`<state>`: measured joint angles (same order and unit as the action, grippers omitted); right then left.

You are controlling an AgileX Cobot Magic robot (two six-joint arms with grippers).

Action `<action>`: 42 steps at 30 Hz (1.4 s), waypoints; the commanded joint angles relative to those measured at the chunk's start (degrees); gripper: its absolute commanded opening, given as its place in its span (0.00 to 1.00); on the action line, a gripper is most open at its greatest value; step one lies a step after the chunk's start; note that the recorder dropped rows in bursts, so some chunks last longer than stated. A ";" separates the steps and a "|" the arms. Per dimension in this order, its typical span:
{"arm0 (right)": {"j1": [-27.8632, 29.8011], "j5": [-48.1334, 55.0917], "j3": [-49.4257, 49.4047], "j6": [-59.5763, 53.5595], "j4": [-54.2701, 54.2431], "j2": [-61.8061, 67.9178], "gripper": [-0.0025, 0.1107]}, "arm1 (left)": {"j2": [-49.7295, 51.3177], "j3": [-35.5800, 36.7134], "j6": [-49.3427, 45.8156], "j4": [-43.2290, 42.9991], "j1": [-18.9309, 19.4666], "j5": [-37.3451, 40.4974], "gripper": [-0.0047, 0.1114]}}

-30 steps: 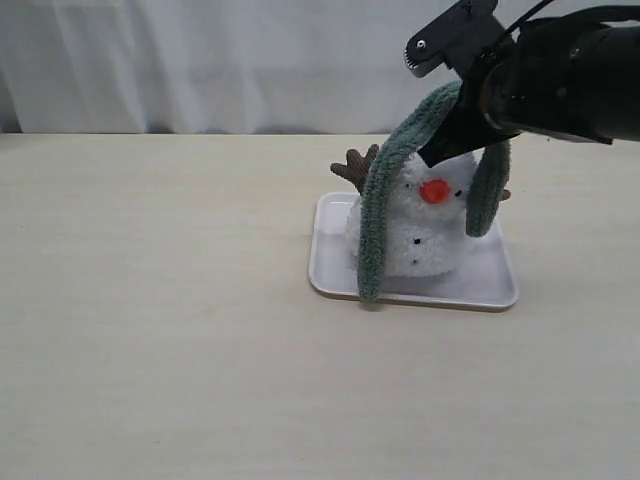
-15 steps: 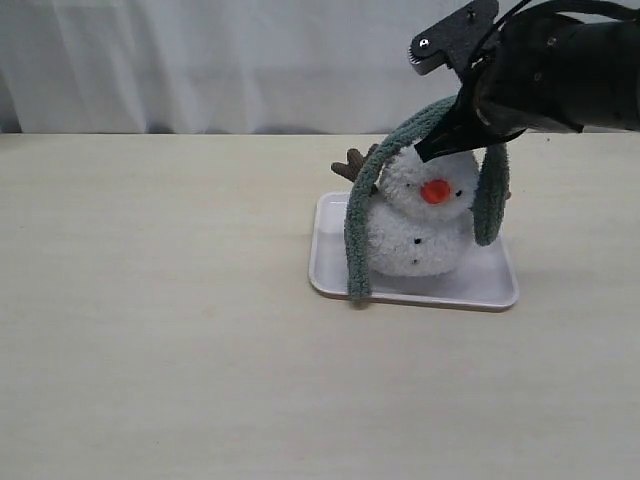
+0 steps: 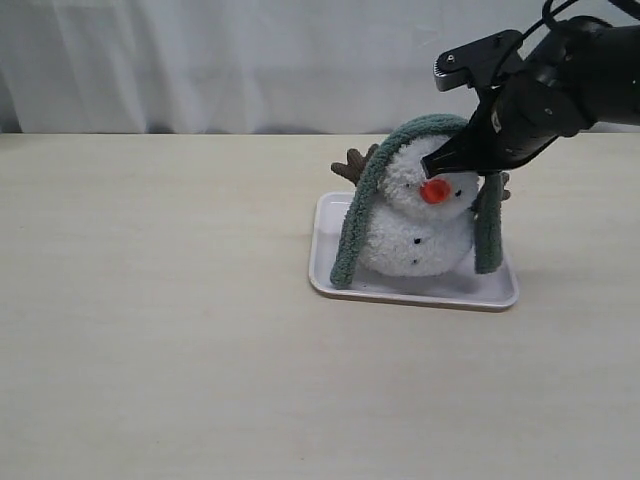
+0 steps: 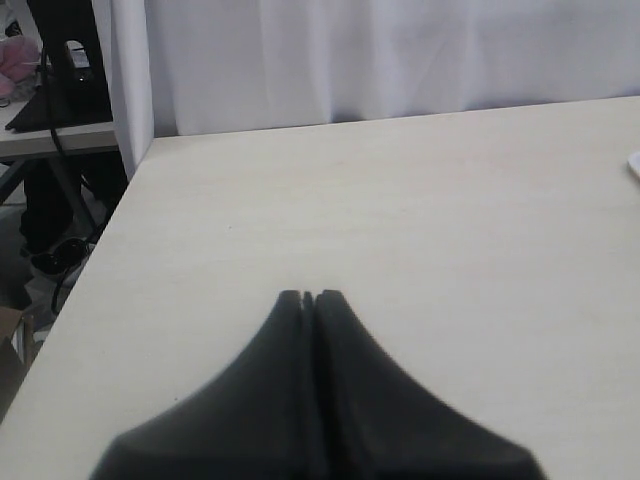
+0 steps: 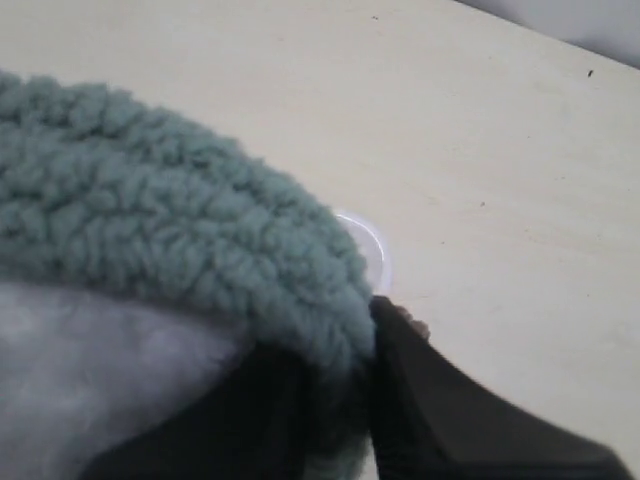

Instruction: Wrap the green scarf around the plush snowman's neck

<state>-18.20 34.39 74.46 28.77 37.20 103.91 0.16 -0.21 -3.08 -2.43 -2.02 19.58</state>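
The plush snowman (image 3: pixel 415 220) stands upright on a pale tray (image 3: pixel 330 270), orange nose facing the camera. The green scarf (image 3: pixel 360 205) lies arched over the top of its head; one end hangs down to the tray on the left, the other end (image 3: pixel 488 235) hangs on the right. My right gripper (image 3: pixel 462 160) is shut on the scarf just beside the head, and in the right wrist view the fuzzy scarf (image 5: pixel 180 230) is pinched between its dark fingers (image 5: pixel 430 400). The neck is uncovered. Off to the side, my left gripper (image 4: pixel 309 297) hovers shut and empty over bare table.
A brown branch arm (image 3: pixel 352 164) sticks out behind the scarf on the left. The tray's rim (image 5: pixel 365 240) shows beyond the scarf. White curtain runs along the table's back edge; a table edge and dark stand (image 4: pixel 70 70) show in the left wrist view.
My right gripper has come down and moved right with the scarf, lowering the arch from above the snowman onto its head. The right hanging end has dropped lower.
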 commanded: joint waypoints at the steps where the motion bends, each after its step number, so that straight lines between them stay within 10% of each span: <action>1: 0.34 1.02 0.23 -1.21 -1.23 -0.14 0.30 | -0.16 0.21 0.10 0.04 -0.05 -0.55 0.04; 20: 0.34 7.65 0.23 -26.67 -25.52 -9.64 0.34 | -0.16 0.21 0.10 0.04 -0.05 -0.55 0.04; 25: 0.34 6.18 1.70 -28.77 -27.55 -10.54 0.06 | -0.16 0.21 0.10 0.04 -0.05 -0.55 0.04; 42: 0.34 4.99 17.40 -27.79 -28.24 6.07 0.06 | -0.16 0.21 0.10 0.04 -0.05 -0.55 0.04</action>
<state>-18.16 42.58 91.65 0.63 8.17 108.94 0.16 -0.21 -3.08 -2.43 -2.02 19.58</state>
